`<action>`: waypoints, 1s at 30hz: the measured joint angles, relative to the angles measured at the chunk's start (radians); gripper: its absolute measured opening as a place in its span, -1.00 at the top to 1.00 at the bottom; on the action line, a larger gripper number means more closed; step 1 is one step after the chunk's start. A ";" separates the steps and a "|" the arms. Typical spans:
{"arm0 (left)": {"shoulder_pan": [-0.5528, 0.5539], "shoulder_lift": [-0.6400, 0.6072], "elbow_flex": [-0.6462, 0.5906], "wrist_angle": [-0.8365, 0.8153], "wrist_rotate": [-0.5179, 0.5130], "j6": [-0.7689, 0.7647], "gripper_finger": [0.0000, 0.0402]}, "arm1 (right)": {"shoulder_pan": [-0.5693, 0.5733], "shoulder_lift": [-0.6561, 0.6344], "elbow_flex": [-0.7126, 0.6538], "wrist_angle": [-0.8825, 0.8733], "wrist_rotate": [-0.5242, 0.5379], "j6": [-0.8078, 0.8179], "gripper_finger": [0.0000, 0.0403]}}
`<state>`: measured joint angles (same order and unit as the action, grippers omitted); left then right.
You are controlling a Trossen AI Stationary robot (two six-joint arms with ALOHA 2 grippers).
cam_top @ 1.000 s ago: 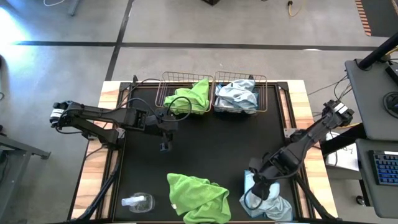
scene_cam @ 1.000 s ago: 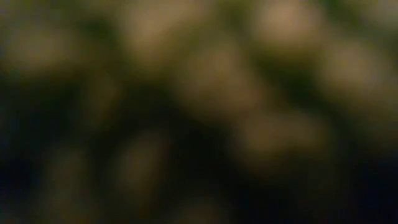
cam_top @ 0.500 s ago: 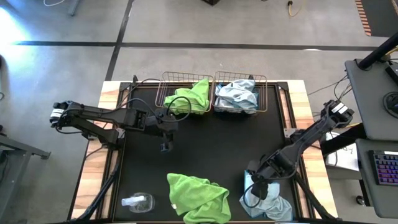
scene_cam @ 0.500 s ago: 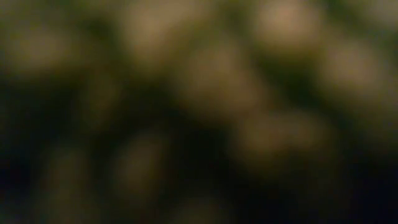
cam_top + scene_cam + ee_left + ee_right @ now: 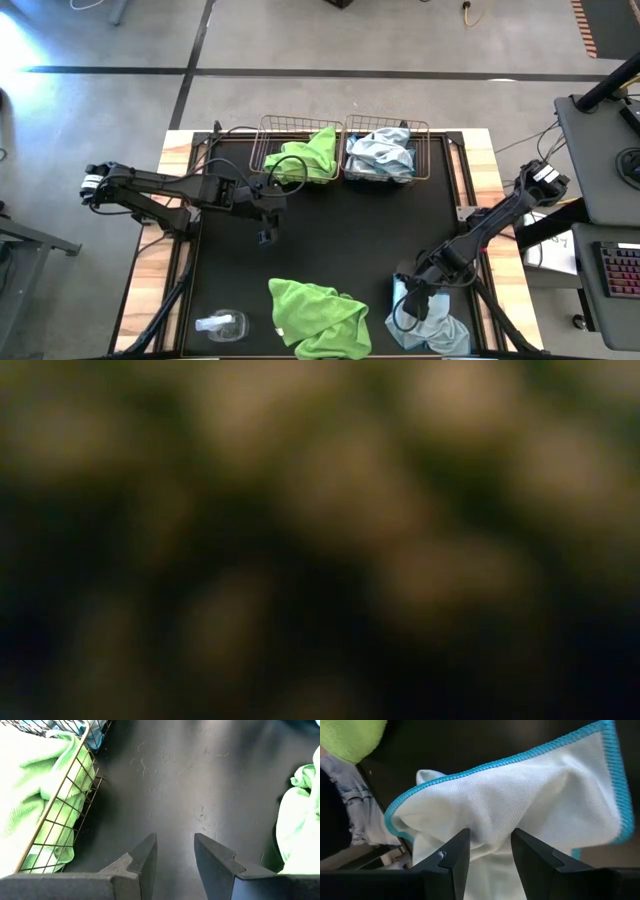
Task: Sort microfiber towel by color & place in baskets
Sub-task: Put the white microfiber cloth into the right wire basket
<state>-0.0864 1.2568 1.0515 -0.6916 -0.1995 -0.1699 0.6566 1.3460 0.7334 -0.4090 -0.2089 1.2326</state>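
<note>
A pale blue towel (image 5: 430, 325) with a bright blue stitched edge lies crumpled at the table's near right. My right gripper (image 5: 408, 297) is open right over its left part, and the cloth (image 5: 520, 800) fills the view past the fingers. A lime green towel (image 5: 315, 318) lies bunched at the near middle. At the far edge stand two wire baskets: the left one (image 5: 268, 130) holds a green towel (image 5: 308, 152), the right one (image 5: 420, 135) a pale blue towel (image 5: 382, 152). My left gripper (image 5: 265, 235) hangs open and empty over the bare mat left of centre, also seen in its wrist view (image 5: 175, 860). My right gripper points down over the pale blue towel, one finger (image 5: 451, 857) on either side of a raised fold (image 5: 487, 845) near its stitched edge. I cannot tell whether the fingertips touch the cloth. The towel lies on the table.
A clear bottle (image 5: 220, 323) lies at the near left corner. The black mat (image 5: 350, 230) between the baskets and the near towels is bare. The green basket's wire wall (image 5: 65, 810) is close beside my left gripper. The low view shows only blur.
My right gripper has moved straight down, onto the pale blue towel. The towels have kept their places.
</note>
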 joint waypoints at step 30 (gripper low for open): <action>0.000 0.000 0.000 0.018 0.000 0.003 0.43 | -0.008 -0.002 -0.091 0.150 -0.002 -0.071 0.95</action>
<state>-0.0864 1.2568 1.0515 -0.6731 -0.1997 -0.1666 0.6491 1.3444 0.6422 -0.2588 -0.2107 1.1614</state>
